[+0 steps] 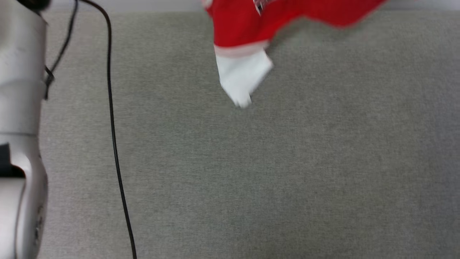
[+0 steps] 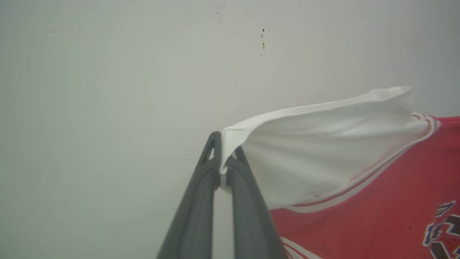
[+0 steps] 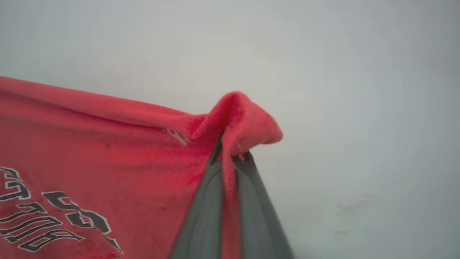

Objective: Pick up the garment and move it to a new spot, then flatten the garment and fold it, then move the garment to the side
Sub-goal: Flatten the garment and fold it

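Head view steeply down; wrist views close-up, wallward; garment [image 1: 240, 28] shared.

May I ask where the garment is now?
Top centre of the head view: the garment hangs between the left gripper, on its sleeve, and right gripper.

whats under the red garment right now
Grey surface with the shadow of the garment; the white sleeve hangs over it. What lies directly behind the cloth is covered.
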Tool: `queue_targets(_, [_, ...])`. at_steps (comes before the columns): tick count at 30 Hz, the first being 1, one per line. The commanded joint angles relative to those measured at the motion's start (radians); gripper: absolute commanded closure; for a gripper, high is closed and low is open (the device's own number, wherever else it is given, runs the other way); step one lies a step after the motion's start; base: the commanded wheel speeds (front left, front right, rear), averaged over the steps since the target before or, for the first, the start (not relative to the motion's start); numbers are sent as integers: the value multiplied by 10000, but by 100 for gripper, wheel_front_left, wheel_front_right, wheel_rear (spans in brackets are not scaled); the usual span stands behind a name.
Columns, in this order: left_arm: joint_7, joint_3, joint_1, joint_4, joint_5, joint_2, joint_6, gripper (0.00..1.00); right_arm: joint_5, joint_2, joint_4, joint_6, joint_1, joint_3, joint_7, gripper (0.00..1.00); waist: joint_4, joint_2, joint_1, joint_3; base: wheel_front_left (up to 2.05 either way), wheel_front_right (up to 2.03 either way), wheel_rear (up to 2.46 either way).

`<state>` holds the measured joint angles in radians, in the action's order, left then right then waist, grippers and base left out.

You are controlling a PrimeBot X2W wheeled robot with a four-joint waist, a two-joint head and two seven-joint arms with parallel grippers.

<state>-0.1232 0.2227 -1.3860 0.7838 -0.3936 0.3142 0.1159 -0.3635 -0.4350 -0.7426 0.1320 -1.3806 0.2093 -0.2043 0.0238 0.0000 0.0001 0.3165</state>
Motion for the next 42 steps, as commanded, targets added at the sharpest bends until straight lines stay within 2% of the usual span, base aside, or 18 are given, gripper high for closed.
queue_targets(1, [-73, -27, -340, 166, -11, 191, 10, 100, 141, 12, -143, -24, -389, -110, 104, 100, -198, 0, -1, 250, 0, 0, 0])
queue_targets(7, [-114, -4, -1382, 773, -122, 356, 42, 100, 350, 355, -693, -25, -1335, -239, 317, 100, -318, 0, -1, 1014, 0, 0, 0])
queue_targets(13, [-183, -33, -1659, 1382, -322, 426, 74, 100, 324, 632, -1256, -25, -1626, -63, 535, 100, -292, 0, -1, 1769, 0, 0, 0])
queue_targets(19, [-527, -92, -1153, 2143, -820, 243, 114, 100, -199, 924, -1955, -25, -1456, 200, 954, 100, -144, 0, -1, 2420, 0, 0, 0])
queue_targets(23, [-778, -91, -603, 2496, -1414, 3, 131, 100, -672, 868, -2287, -23, -970, 531, 1206, 100, 0, 0, -1, 2502, 0, 0, 0])
queue_targets(28, [-1069, 224, 629, 2541, -2201, -406, 138, 100, -1317, 695, -2305, -22, 243, 1166, 1567, 100, 225, 0, -1, 2329, 0, 0, 0])
queue_targets(32, [-1309, 497, 1990, 2304, -2706, -632, 139, 100, -2035, 489, -1958, -22, 1905, 1653, 1909, 100, 385, 0, -1, 1895, 0, 0, 0])
queue_targets(36, [-1419, 614, 3605, 1733, -3004, -592, 140, 100, -2599, 207, -1450, -22, 3415, 2001, 2128, 100, 417, 0, -1, 1347, 0, 0, 0])
queue_targets(42, [-1437, -132, 6387, -196, -2723, -324, 136, 100, -3130, -179, -471, -23, 5533, 2343, 2238, 100, 338, 0, -1, 379, 0, 0, 0])
